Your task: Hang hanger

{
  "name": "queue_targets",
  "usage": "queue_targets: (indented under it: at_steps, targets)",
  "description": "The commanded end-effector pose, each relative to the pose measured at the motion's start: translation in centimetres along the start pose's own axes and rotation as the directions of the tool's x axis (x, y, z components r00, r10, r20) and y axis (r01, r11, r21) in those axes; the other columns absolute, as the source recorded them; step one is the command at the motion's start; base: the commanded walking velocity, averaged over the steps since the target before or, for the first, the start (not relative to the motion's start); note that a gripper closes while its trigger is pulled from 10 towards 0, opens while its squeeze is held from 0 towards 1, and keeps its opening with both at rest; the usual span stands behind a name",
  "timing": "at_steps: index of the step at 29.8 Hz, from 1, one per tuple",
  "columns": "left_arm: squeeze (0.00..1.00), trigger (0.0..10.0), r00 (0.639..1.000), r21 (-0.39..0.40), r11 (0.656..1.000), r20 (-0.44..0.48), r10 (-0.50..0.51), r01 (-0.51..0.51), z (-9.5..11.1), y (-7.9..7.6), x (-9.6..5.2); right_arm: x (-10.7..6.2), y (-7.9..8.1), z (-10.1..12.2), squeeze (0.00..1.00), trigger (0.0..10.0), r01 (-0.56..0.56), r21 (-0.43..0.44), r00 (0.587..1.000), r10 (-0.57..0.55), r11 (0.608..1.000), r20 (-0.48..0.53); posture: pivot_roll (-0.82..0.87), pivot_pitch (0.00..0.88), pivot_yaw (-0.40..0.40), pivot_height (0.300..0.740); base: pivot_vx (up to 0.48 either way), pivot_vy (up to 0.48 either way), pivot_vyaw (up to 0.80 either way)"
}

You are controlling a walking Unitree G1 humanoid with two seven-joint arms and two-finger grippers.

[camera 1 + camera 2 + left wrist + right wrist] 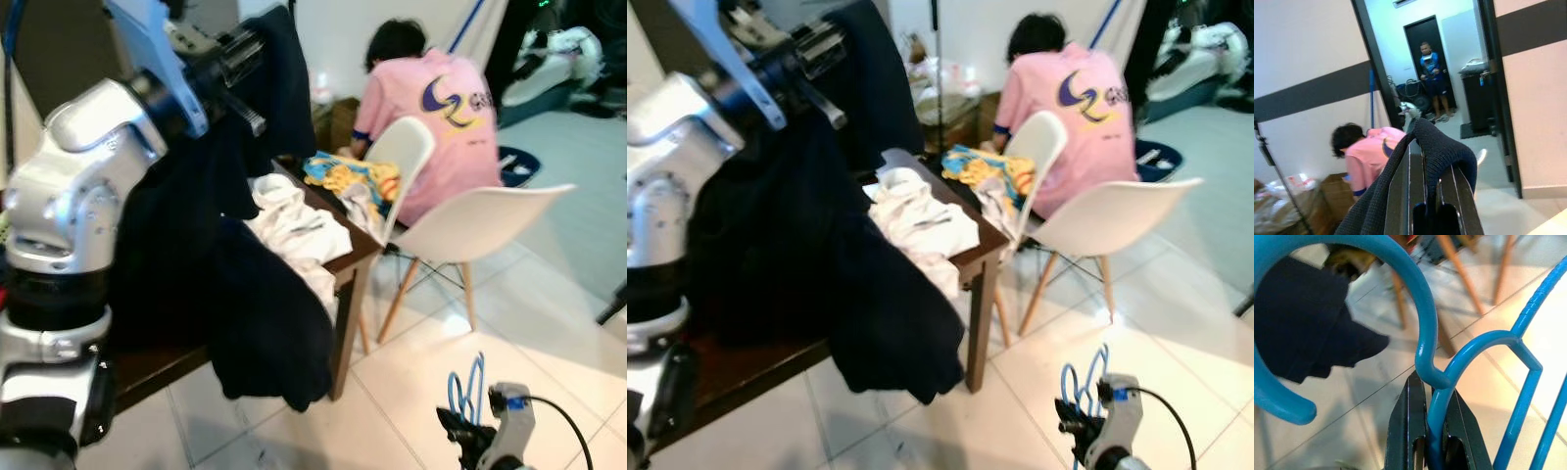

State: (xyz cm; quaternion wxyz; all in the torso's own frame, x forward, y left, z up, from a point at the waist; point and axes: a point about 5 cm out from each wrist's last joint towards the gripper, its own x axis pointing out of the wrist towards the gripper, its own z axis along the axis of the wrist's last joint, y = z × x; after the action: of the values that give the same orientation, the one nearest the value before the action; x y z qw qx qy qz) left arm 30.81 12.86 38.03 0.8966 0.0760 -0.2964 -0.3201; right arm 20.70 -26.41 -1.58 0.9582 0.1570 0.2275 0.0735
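A blue plastic hanger point(1426, 333) is pinched at the base of its hook by my right gripper point(1432, 399), which is shut on it. Both sit low at the right over the tiled floor, the hanger point(471, 385) poking up from the gripper point(460, 423). My left arm is raised at the upper left. Its gripper point(1425, 164) is shut on a dark navy garment point(1445, 152), whose fabric folds over the fingertips. The garment point(250, 304) hangs from the left gripper point(240, 59) down past the table edge.
A brown table point(355, 260) carries a white heap of clothes point(299, 230). Two white chairs point(480, 220) stand right of it, one with a yellow-blue cloth on it. A person in a pink shirt point(436, 108) bends over behind them. Another person point(1431, 78) stands in a far doorway.
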Motion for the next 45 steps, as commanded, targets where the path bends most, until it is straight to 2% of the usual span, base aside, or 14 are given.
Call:
queue_targets:
  at_steps: [1,6,15,17,18,19,21,27,29,37,45]
  targets:
    - [0.00,10.0,1.000,0.014,1.000,-0.024,0.016,-0.015,-1.0,-0.5,0.1,-0.1,0.0,-0.4,0.00,10.0,0.018,0.021,1.000,-0.018,1.000,0.000,0.08,0.077,0.001,0.740,0.000,0.000,-0.80]
    - [0.00,10.0,0.999,-0.011,0.999,-0.022,0.031,-0.031,-1.8,-0.8,0.1,-0.2,-0.1,-0.2,0.00,10.0,0.034,0.018,0.999,-0.035,0.999,0.022,0.08,0.073,0.004,0.740,0.000,-0.373,-0.80]
    - [0.00,10.0,1.000,-0.009,1.000,0.030,0.007,-0.007,-1.7,-2.0,0.8,-0.4,-0.3,-0.1,0.00,10.0,0.041,0.013,0.999,-0.042,0.999,0.035,0.07,0.066,0.007,0.740,0.000,-0.448,0.00]
    - [0.00,10.0,0.998,0.020,1.000,0.067,0.007,-0.009,-0.8,-1.8,1.0,-0.4,-0.3,-0.3,0.00,10.0,0.040,0.019,0.999,-0.040,0.999,0.020,0.07,0.069,0.007,0.740,0.000,-0.461,-0.80]
    - [0.00,10.0,0.995,0.075,0.997,0.102,0.011,-0.019,0.3,-1.6,1.3,-0.4,-0.3,-0.3,0.00,10.0,0.039,0.026,0.999,-0.040,0.999,0.018,0.07,0.069,0.007,0.740,0.000,-0.435,-0.80]
    - [0.00,10.0,0.995,0.075,0.997,0.102,0.011,-0.019,0.3,-1.6,1.3,-0.4,-0.3,-0.3,0.00,10.0,0.039,0.026,0.999,-0.040,0.999,0.018,0.07,0.069,0.007,0.740,0.000,-0.435,-0.80]
    - [0.00,10.0,0.991,0.108,0.994,0.136,0.012,-0.027,1.6,-1.3,1.6,-0.4,-0.3,-0.3,0.00,10.0,0.038,0.020,0.999,-0.038,0.999,0.018,0.07,0.074,0.005,0.740,0.000,-0.435,-0.80]
    - [0.00,10.0,0.982,0.135,0.990,0.187,0.009,-0.034,3.4,-1.1,1.9,-0.3,-0.3,-0.2,0.00,10.0,0.036,0.015,0.999,-0.037,0.999,0.016,0.07,0.076,0.006,0.740,0.000,-0.282,-0.80]
    - [0.00,10.0,0.974,0.133,0.990,0.225,0.011,-0.041,4.7,-1.0,2.1,-0.3,-0.2,-0.3,0.00,10.0,0.032,0.014,0.999,-0.032,0.999,0.014,0.07,0.077,0.008,0.740,0.000,0.000,-0.80]
    - [0.00,10.0,0.978,0.121,0.993,0.208,-0.027,0.002,4.4,-1.0,2.2,-0.2,-0.2,-0.2,0.00,10.0,0.032,0.018,0.999,-0.032,0.999,0.017,0.07,0.080,0.011,0.740,0.000,0.000,-0.80]
    - [0.00,10.0,0.988,0.121,0.992,0.148,-0.047,0.029,2.7,-1.3,1.7,-0.3,-0.3,0.0,0.00,10.0,0.048,0.029,0.998,-0.050,0.998,0.037,0.07,0.085,0.012,0.740,0.000,0.000,-0.60]
